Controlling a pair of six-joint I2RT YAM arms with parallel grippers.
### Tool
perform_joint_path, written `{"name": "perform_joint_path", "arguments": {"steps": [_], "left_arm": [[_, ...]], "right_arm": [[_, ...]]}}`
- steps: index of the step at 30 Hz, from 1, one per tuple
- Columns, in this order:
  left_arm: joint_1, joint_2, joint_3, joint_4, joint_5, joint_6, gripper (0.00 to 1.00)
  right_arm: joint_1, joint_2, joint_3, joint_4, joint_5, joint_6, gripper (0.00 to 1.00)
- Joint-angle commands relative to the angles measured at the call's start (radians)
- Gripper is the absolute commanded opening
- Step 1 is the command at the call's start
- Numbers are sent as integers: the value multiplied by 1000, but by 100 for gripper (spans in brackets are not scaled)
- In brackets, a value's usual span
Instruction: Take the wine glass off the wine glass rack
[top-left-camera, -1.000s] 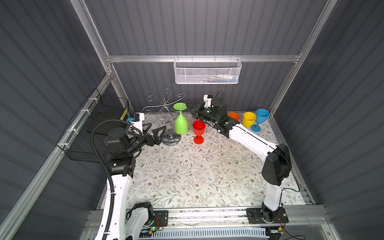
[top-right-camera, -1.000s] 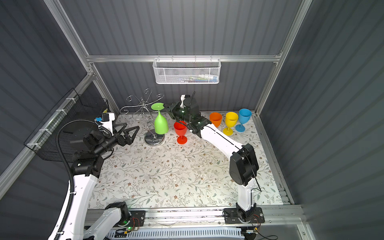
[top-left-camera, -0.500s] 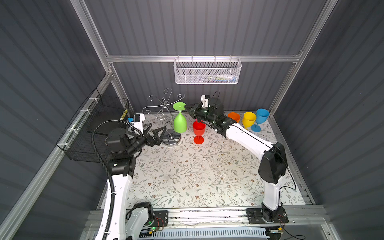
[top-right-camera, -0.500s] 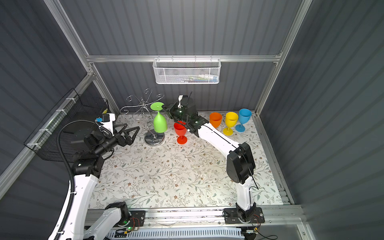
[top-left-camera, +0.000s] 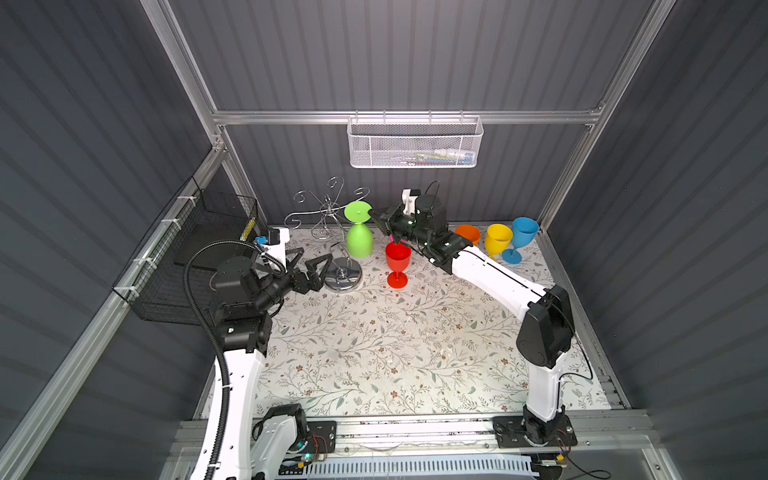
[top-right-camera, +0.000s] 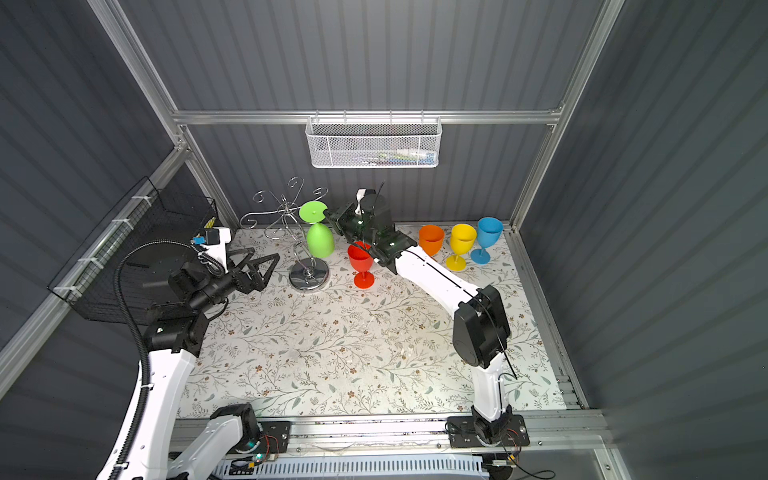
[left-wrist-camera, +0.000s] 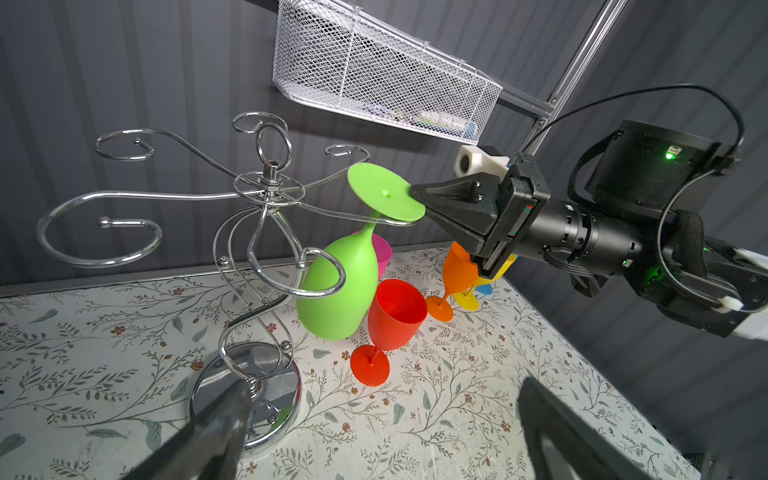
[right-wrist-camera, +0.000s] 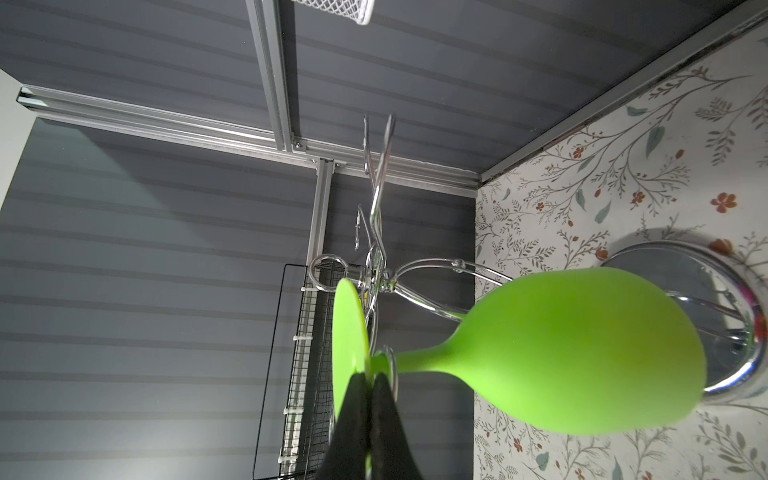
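A green wine glass (top-left-camera: 359, 241) (top-right-camera: 320, 242) hangs upside down by its foot from one curled arm of the chrome wine glass rack (top-left-camera: 343, 277) (top-right-camera: 309, 277). My right gripper (top-left-camera: 374, 216) (top-right-camera: 328, 215) reaches in from the right and is shut on the rim of the glass's round foot. The right wrist view shows its two fingertips (right-wrist-camera: 361, 386) pinched on the foot's edge, with the bowl (right-wrist-camera: 582, 345) beyond. My left gripper (top-left-camera: 316, 255) (left-wrist-camera: 382, 384) is open and empty, about as high as the right one.
A red glass (top-left-camera: 397, 259) stands just right of the rack. Orange (top-left-camera: 468, 235), yellow (top-left-camera: 497, 239) and blue (top-left-camera: 524, 232) glasses stand at the back right. A pink one (left-wrist-camera: 384, 253) sits behind the green bowl. A white mesh basket (top-left-camera: 415, 143) hangs on the back wall, a black wire basket (top-left-camera: 199, 249) on the left.
My right gripper has shut on the rim of the green glass's foot. The left arm has stayed where it was.
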Motion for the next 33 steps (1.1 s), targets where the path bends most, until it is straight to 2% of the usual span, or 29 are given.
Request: {"name": "perform_joint_path", "arguments": {"steps": [1,20,33], "left_arm": [[-1,-18,-8,3,3,16,100],[-1,-11,-5,-12,-26,18,100],[-2,-11,-5,-20,-34,20,100]], "right_arm": [[7,-34,-11,14,33,-28,1],[8,-145,-118,39,76,-68,0],[44,-149,-119,34,69,-79,0]]}}
